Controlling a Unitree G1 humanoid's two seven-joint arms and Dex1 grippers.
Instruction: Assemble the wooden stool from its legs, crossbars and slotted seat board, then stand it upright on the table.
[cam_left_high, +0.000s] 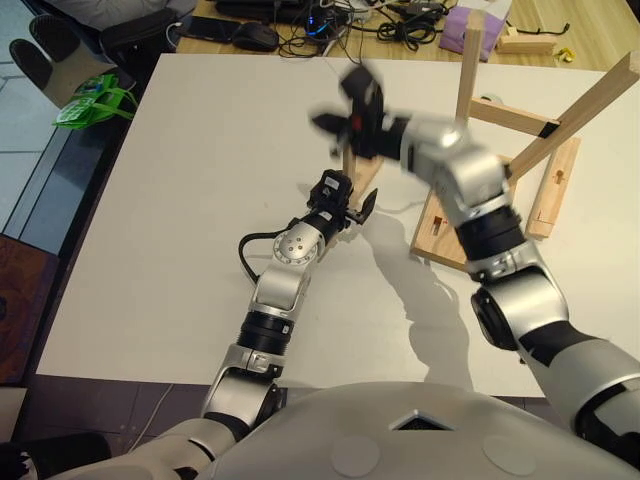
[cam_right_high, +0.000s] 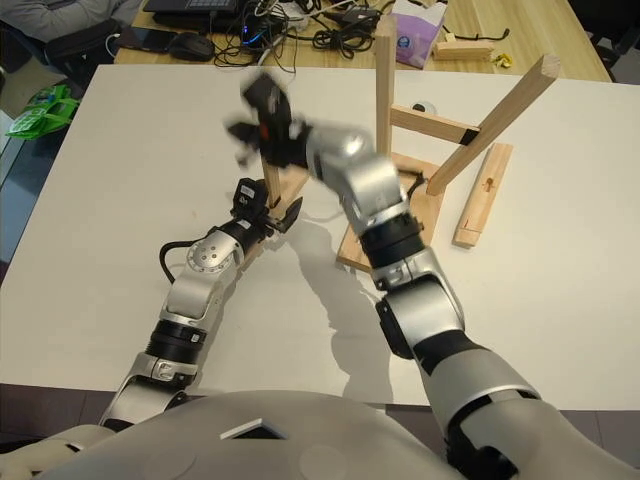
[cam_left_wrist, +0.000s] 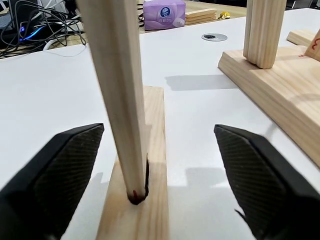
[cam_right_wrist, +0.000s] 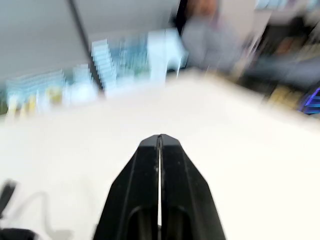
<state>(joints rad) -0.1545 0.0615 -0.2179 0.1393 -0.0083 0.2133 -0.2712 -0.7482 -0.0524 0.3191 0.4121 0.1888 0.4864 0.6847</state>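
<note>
While our left gripper (cam_left_wrist: 159, 129) sits wide open astride the upright leg (cam_left_wrist: 120, 85), clear of it on both sides, we have no hold on it. The leg stands socketed in a narrow plank (cam_left_wrist: 150, 200) flat on the table (cam_left_high: 200, 150), just left of the seat board (cam_left_high: 428, 238) with its two legs. Our right gripper (cam_right_wrist: 160, 137) is pinched together, empty, raised above the leg. It's blurred, so position is roughly that. Risk: the right arm clips the leg top and levers it out of its socket.
</note>
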